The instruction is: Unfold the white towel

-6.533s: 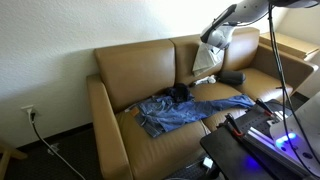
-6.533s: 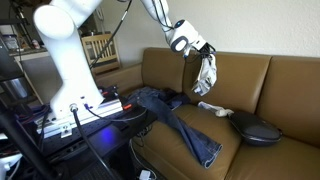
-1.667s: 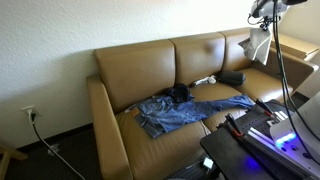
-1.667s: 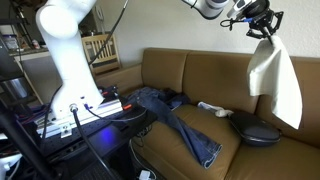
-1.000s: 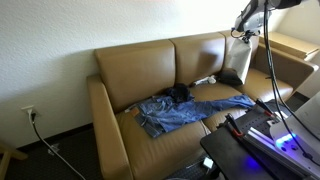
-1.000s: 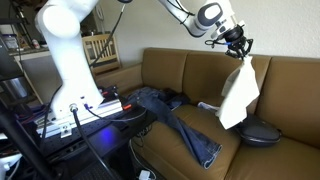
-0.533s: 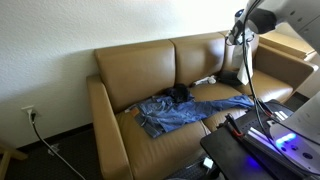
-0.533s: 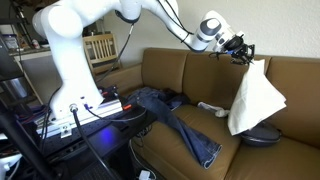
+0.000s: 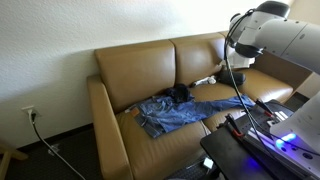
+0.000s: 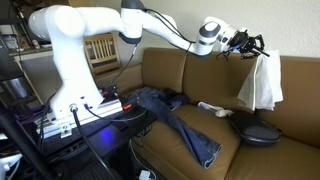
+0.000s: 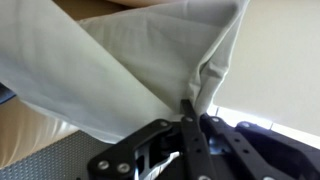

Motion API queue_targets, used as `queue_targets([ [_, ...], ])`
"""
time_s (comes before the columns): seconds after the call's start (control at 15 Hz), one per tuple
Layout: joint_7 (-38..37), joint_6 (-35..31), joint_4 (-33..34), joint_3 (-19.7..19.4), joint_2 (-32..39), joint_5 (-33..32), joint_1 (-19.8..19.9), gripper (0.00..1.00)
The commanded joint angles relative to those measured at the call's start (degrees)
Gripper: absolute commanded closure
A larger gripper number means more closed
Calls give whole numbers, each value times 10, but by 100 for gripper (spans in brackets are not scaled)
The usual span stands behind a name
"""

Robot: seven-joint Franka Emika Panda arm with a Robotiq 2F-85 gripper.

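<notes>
The white towel [image 10: 262,82] hangs in loose folds from my gripper [image 10: 254,45] in front of the brown sofa's [image 10: 180,80] backrest, above a black case [image 10: 258,131]. In the wrist view the gripper [image 11: 193,112] is shut on a pinched edge of the towel [image 11: 120,60], which spreads out wide in front of the camera. In an exterior view the arm [image 9: 275,35] fills the right side and hides the towel and gripper.
Blue jeans [image 9: 185,110] lie spread over the sofa seat [image 9: 130,75], also seen in an exterior view [image 10: 185,125]. A small white item [image 10: 210,108] lies next to the black case. The robot base [image 10: 70,80] and cables stand beside the sofa.
The gripper kept hold of the towel, swung it out and high, then back toward the backrest. The towel now hangs wider than at first, and the arm has swung in front of the camera.
</notes>
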State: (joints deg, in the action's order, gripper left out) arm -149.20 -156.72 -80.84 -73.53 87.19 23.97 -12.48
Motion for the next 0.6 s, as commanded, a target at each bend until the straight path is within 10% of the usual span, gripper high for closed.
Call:
queue_targets([
  [0.0,0,6,-5,-8,-2,0,0,95],
  [0.53,1,13,-94,-30,-12,12,-83,99],
])
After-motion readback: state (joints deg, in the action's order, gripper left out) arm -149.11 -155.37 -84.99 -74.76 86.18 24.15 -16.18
